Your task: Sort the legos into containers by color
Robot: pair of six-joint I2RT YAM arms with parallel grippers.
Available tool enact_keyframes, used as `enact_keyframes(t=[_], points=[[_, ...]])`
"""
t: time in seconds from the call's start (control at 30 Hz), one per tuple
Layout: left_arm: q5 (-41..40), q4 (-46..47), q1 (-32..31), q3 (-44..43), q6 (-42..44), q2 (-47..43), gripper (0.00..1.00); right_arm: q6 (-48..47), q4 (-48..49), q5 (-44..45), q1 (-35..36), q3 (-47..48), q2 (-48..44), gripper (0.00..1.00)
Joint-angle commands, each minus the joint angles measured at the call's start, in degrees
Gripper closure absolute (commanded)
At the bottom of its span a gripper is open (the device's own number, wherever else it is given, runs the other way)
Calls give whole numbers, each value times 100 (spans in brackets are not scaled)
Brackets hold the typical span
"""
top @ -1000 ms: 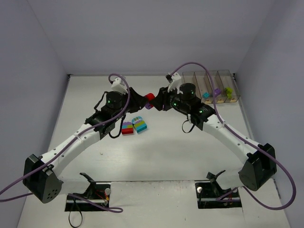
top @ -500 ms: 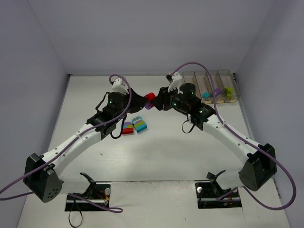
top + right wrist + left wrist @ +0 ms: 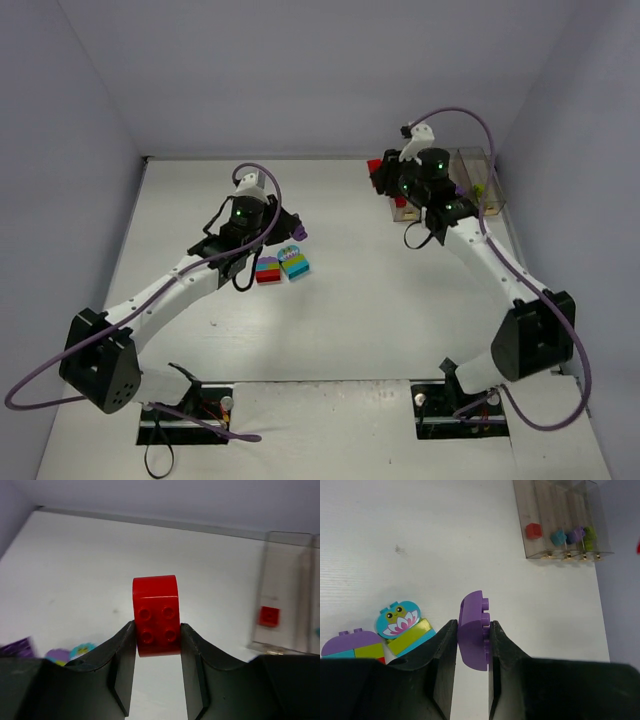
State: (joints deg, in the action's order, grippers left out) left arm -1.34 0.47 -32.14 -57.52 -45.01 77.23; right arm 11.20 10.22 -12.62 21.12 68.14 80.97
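My left gripper (image 3: 296, 229) is shut on a purple lego (image 3: 300, 233), held edge-on between the fingers in the left wrist view (image 3: 474, 630). My right gripper (image 3: 380, 177) is shut on a red lego (image 3: 374, 167) just left of the containers (image 3: 472, 156); its four round studs face the right wrist camera (image 3: 155, 612). The four clear bins (image 3: 560, 510) hold a red (image 3: 533, 530), a teal (image 3: 558, 537), a purple (image 3: 577, 533) and a lime (image 3: 590, 535) brick, one in each. The red bin (image 3: 282, 570) lies right of my right gripper (image 3: 157, 626).
Two multicolour stacks lie on the table below my left gripper (image 3: 472, 626): one with a purple rounded top (image 3: 268, 270) (image 3: 351, 644), and a teal one with a frog picture over lime (image 3: 294, 262) (image 3: 402, 625). Walls close in the table on three sides.
The two grippers were together at the table's middle on a joined red and purple piece. Now they are apart: the right carried the red lego to the bins, the left kept the purple.
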Motion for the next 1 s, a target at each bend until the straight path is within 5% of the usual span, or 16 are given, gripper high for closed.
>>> enact_keyframes(t=[0.0, 0.33, 0.7, 0.97], points=[[432, 331, -11, -155, 265, -366, 100, -390, 147, 568, -582, 619, 664, 100], [1259, 375, -20, 232, 801, -1095, 100, -856, -160, 840, -1163, 2114, 2914, 100], [1611, 454, -12, 452, 924, -1483, 100, -953, -213, 1245, -1400, 2520, 3689, 96], [1620, 507, -12, 303, 845, -1351, 100, -1076, -494, 1017, -1436, 2714, 3787, 47]])
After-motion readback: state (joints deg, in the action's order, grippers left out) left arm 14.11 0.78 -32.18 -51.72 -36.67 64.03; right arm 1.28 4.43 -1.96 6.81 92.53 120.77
